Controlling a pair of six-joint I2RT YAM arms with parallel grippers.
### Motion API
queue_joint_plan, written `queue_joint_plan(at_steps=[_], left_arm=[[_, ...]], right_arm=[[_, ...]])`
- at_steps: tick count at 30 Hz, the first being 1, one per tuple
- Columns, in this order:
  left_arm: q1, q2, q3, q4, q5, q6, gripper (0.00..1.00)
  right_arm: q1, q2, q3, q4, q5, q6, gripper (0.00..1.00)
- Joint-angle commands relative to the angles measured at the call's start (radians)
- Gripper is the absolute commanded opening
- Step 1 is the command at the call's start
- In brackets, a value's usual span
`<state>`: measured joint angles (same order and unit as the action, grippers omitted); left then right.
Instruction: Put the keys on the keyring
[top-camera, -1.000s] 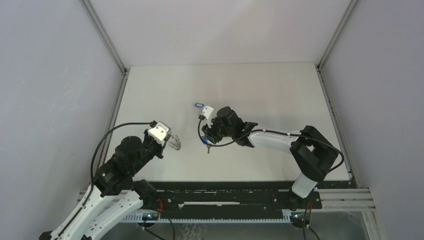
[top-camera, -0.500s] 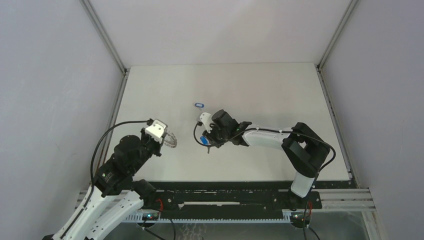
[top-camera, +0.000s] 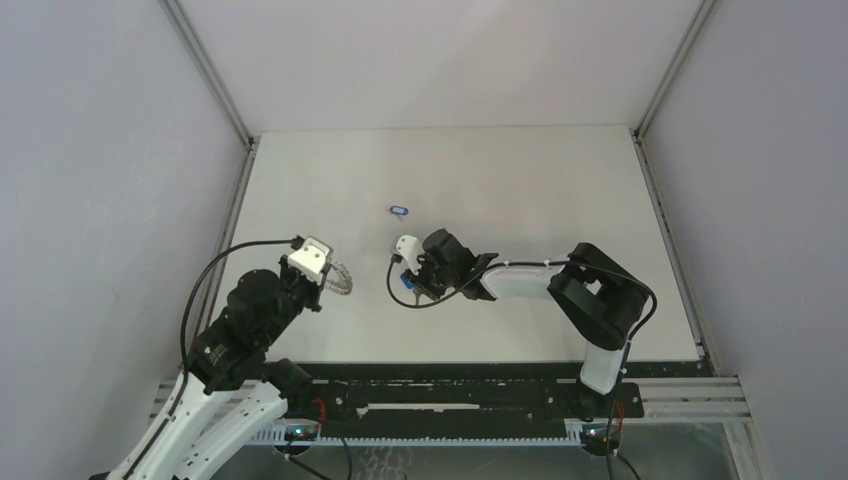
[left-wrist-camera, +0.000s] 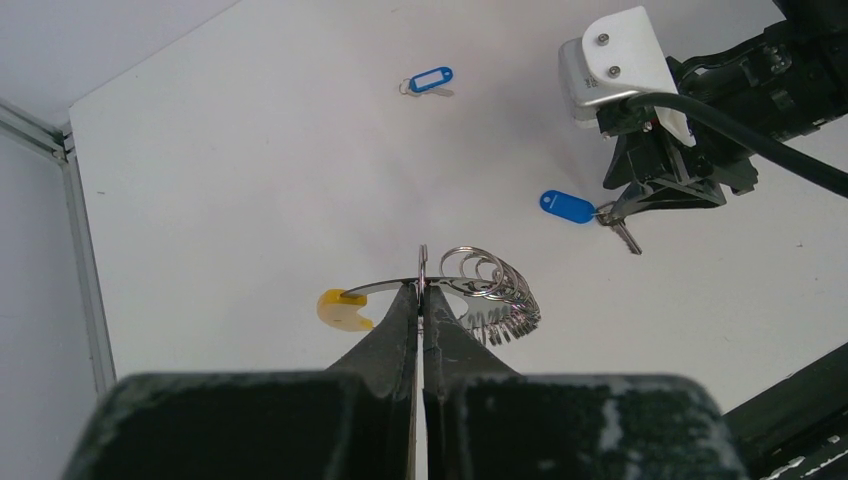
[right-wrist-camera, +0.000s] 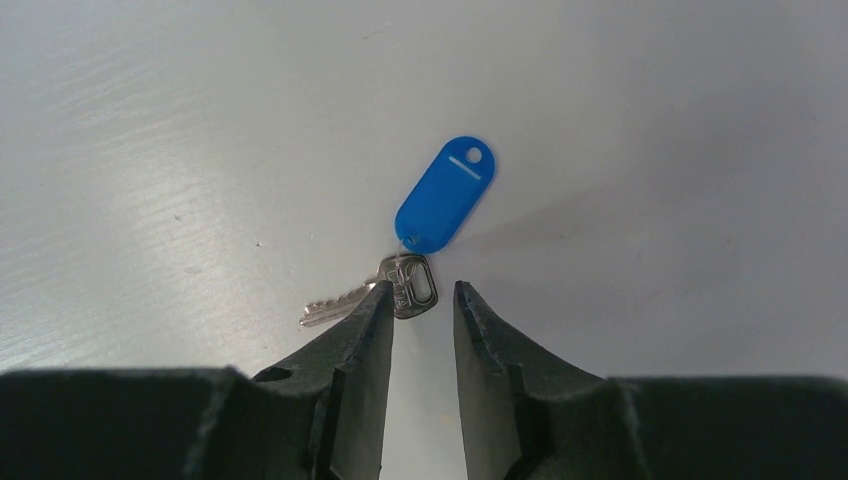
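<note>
My left gripper (left-wrist-camera: 422, 290) is shut on the keyring (left-wrist-camera: 488, 292), a silvery loop of small rings with a yellow piece (left-wrist-camera: 342, 310), and holds it above the table; it also shows in the top view (top-camera: 343, 280). One key (right-wrist-camera: 385, 297) with a blue tag (right-wrist-camera: 445, 195) lies on the table. My right gripper (right-wrist-camera: 423, 290) is open by a narrow gap right at the key's head, with the left fingertip (right-wrist-camera: 380, 300) over its edge. In the top view this gripper (top-camera: 410, 280) is right of the keyring. A second blue-tagged key (top-camera: 399, 210) lies farther back and also shows in the left wrist view (left-wrist-camera: 430, 80).
The white table (top-camera: 520, 190) is walled by metal rails at the left (top-camera: 240, 190) and right (top-camera: 662, 190). A black cable (top-camera: 392, 285) loops beside the right wrist. The right arm's elbow (top-camera: 600, 290) rises over the near right of the table.
My right gripper has moved down onto the near key. My left gripper, with the keyring, has shifted slightly left and back.
</note>
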<state>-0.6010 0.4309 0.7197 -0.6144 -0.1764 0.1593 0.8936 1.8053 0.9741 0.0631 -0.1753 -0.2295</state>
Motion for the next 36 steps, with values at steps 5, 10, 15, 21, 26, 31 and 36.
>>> queue_joint_plan(at_steps=[5, 10, 15, 21, 26, 31, 36], left_arm=[[0.016, -0.004, -0.002, 0.053, 0.017, -0.014, 0.00], [0.019, -0.005, -0.002, 0.053, 0.017, -0.013, 0.00], [0.022, -0.008, -0.002, 0.055, 0.022, -0.013, 0.00], [0.025, -0.008, -0.002, 0.057, 0.025, -0.014, 0.00], [0.027, -0.009, -0.002, 0.057, 0.025, -0.015, 0.00], [0.029, -0.013, -0.003, 0.057, 0.025, -0.015, 0.00], [0.032, -0.018, -0.005, 0.059, 0.025, -0.016, 0.00]], right_arm=[[0.021, 0.011, 0.027, 0.054, -0.025, -0.032, 0.28], [0.023, 0.029, 0.038, 0.055, -0.011, -0.036, 0.24], [0.025, 0.047, 0.045, 0.051, 0.000, -0.046, 0.21], [0.030, 0.052, 0.046, 0.061, -0.007, -0.047, 0.20], [0.035, 0.037, 0.044, 0.066, 0.005, -0.053, 0.23], [0.045, 0.019, 0.044, 0.077, 0.014, -0.065, 0.28], [0.054, 0.017, 0.045, 0.096, 0.024, -0.074, 0.30]])
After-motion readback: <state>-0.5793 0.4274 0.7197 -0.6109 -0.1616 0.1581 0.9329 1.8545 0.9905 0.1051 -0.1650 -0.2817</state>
